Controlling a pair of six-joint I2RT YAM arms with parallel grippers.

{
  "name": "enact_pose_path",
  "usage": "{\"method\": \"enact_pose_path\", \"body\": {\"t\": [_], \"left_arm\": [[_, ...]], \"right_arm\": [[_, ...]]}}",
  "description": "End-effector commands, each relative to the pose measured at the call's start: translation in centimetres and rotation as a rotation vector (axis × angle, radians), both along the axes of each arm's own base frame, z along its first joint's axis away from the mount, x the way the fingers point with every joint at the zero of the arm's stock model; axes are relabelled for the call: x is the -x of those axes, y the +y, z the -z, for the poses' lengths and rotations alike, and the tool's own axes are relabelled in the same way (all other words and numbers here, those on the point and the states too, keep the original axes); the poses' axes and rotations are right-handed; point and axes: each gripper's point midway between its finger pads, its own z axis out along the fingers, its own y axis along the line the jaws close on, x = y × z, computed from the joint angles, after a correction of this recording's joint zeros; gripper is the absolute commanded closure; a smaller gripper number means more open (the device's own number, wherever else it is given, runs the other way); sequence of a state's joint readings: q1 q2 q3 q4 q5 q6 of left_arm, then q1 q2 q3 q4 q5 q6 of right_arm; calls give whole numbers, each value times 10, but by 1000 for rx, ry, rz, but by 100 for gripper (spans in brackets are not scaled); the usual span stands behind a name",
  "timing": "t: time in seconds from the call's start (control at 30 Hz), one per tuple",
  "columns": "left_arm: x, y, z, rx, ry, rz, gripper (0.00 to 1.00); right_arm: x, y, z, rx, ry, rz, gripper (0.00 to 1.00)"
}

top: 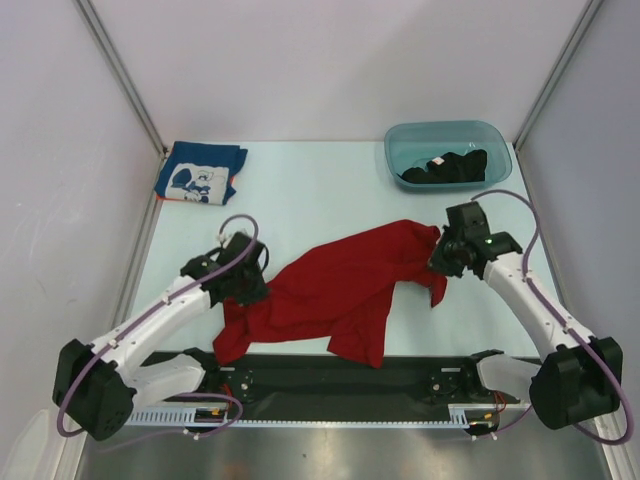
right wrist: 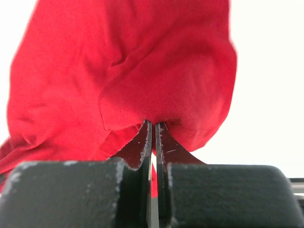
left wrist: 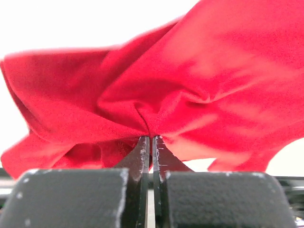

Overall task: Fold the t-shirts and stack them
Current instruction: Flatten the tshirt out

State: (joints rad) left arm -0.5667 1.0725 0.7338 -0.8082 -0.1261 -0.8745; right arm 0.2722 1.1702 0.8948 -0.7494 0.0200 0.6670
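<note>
1. Left gripper [top: 248, 278], centre-left: jaws pinched tight on the red tee [top: 340, 285].
2. Right gripper [top: 447, 250], centre-right, is clamped on the tee's other end.
3. The red tee hangs between them, mid-frame.
4. Blue tee [top: 200, 175] — upper left; black tee [top: 447, 167] — in the tub [top: 400, 140], upper right.
</note>
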Motion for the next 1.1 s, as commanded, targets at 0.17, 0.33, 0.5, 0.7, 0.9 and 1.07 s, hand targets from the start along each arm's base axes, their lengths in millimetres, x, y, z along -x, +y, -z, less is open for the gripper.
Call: {"method": "enact_pose_path", "body": {"t": [0.17, 0.33, 0.5, 0.7, 0.9, 1.07], "left_arm": [[-91, 5, -115, -132, -322, 5, 100], [-147, 42, -134, -167, -353, -113, 100], [-205, 92, -138, -242, -377, -224, 100], [-209, 114, -121, -319, -284, -277, 20], [-143, 116, -109, -268, -267, -279, 0], [-80, 108, -105, -154, -283, -280, 5]], "right_arm": [[-46, -44, -89, 94, -197, -6, 100], [-100, -23, -99, 47, -243, -113, 100], [-158, 15, -82, -35, -198, -200, 95], [-143, 32, -70, 54, -57, -279, 23], [-20, 73, -17, 82, 98, -441, 17], [65, 112, 19, -22, 136, -504, 20]]}}
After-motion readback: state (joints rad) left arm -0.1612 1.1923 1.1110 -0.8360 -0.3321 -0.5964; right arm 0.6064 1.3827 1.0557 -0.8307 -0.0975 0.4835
